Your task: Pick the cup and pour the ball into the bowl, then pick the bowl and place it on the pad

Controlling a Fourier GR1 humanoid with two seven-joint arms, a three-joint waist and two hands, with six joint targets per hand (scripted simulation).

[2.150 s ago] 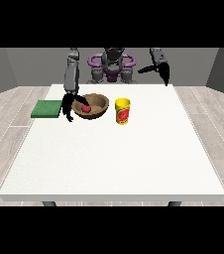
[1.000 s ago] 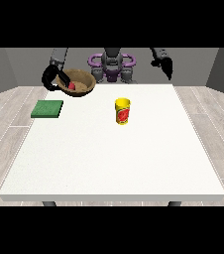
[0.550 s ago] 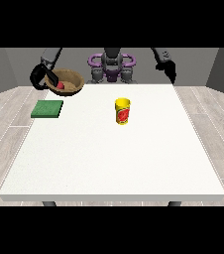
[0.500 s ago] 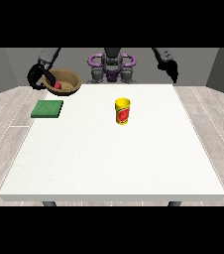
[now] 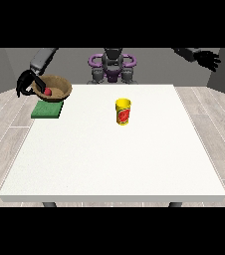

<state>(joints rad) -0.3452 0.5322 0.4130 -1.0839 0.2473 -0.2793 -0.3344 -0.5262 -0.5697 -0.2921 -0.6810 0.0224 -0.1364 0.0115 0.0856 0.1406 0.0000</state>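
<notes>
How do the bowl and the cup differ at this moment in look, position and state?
The bowl is brown, wide and shallow, held up by the hand at the view's left above the green pad; the cup is yellow, tall and narrow, standing upright on the table, untouched. The bowl holds a red ball; the cup's inside cannot be seen.

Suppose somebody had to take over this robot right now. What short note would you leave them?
Hand at the view's left: curled on the rim of the brown bowl, holding it above the green pad.
Hand at the view's right: raised off the table, fingers spread, holding nothing.
The red ball lies in the bowl; the yellow cup stands upright mid-table.
Done: pouring, lifting the bowl.
Left: set the bowl down on the pad and let go.
</notes>
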